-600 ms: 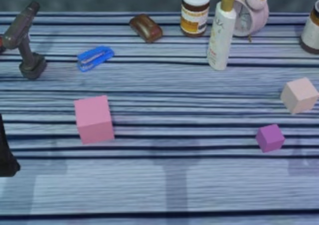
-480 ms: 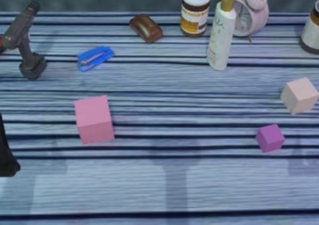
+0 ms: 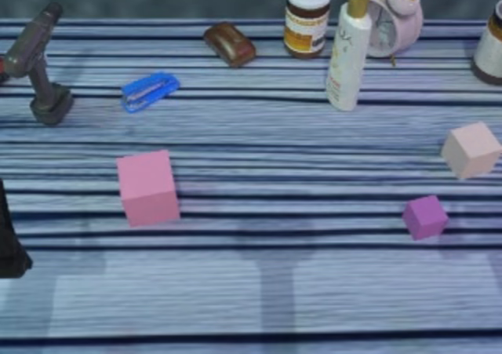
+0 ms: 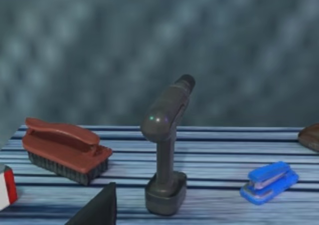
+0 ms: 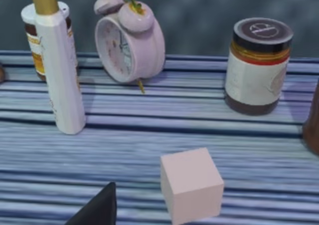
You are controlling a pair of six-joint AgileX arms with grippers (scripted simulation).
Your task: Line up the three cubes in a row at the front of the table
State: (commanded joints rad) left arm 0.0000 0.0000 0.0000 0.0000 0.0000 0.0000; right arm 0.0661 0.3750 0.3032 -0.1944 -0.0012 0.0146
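- Only the top view shows all three cubes at once: the pink cube (image 3: 147, 187) sits left of centre on the table (image 3: 314, 291), the purple cube (image 3: 425, 217) lies far to the right, and the peach cube (image 3: 471, 150) is just behind it near the right edge, apart from it.
- The left arm (image 3: 9, 236) shows only as a dark shape at the left edge; I cannot tell how its gripper is set. The right gripper is out of sight from above.
- The left wrist view adds a red-brown brush (image 4: 65, 150) and a red-and-white object (image 4: 7, 186) cut by the frame edge, beside the drill (image 4: 167, 145) and blue stapler (image 4: 269, 182).
- The right wrist view looks at the peach cube (image 5: 191, 185) with the white bottle (image 5: 60, 70), alarm clock (image 5: 129, 40) and a jar (image 5: 257, 65) behind.
- The table is blue-grey wood grain with dark stripes; a mottled grey wall stands behind.
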